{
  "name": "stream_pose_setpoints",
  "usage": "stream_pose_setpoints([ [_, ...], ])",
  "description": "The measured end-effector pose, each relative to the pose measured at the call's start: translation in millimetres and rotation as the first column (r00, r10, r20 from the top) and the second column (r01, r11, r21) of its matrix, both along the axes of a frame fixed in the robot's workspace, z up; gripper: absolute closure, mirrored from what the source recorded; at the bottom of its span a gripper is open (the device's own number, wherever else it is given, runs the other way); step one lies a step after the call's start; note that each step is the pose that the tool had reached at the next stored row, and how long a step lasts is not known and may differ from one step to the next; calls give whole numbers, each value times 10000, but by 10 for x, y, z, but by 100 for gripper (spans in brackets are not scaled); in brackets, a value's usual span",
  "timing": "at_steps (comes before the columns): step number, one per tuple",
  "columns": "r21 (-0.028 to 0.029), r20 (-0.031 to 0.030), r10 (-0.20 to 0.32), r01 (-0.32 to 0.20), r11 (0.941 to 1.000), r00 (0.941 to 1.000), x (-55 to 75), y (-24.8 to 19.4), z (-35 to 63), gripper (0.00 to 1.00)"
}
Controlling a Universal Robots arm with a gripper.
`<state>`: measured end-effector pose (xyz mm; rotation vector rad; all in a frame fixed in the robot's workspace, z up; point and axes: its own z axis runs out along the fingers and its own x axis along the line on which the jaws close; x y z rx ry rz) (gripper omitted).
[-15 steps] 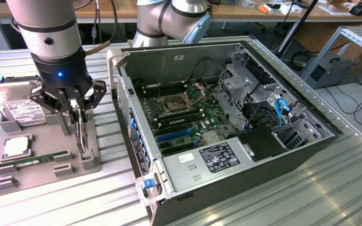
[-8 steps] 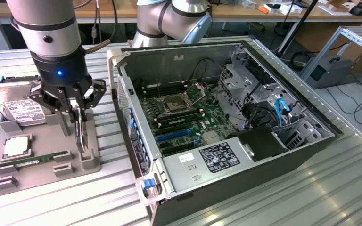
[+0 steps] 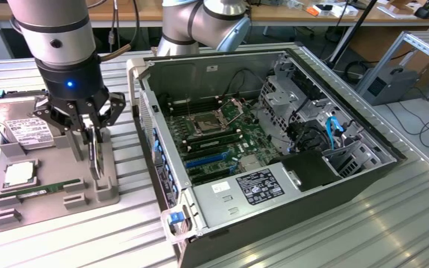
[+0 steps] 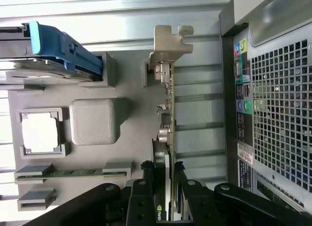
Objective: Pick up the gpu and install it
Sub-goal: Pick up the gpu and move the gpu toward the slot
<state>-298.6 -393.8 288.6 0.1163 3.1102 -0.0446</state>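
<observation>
Right now the big computer case [image 3: 199,67] lies open on the exterior view's right. Just beside it, on the left, sits the gray tray [image 4: 134,138]. The gpu [image 3: 96,159] is held thin edge down above that tray. My claw [image 3: 91,131] pinches the gpu's upper edge, one finger on each side.

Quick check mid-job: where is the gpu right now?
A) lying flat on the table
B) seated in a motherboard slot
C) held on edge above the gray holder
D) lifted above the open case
C: the gpu is held on edge above the gray holder beside the case, with the gripper closed on its two faces.
</observation>
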Motion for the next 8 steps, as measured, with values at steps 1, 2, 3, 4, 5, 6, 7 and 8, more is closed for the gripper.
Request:
stream_pose_setpoints([
  [1, -1, -1, 0, 0, 10000, 10000, 0, 0, 3, 73],
  [2, 0, 0, -1, 1, 10000, 10000, 0, 0, 7, 73],
  [3, 0, 0, 0, 0, 10000, 10000, 0, 0, 10, 73],
  [4, 0, 0, 0, 0, 10000, 10000, 0, 0, 13, 73],
  [5, 0, 0, 0, 0, 10000, 10000, 0, 0, 18, 73],
  [6, 0, 0, 0, 0, 10000, 10000, 0, 0, 23, 73],
  [7, 0, 0, 0, 0, 10000, 10000, 0, 0, 27, 73],
  [8, 0, 0, 0, 0, 10000, 10000, 0, 0, 29, 73],
])
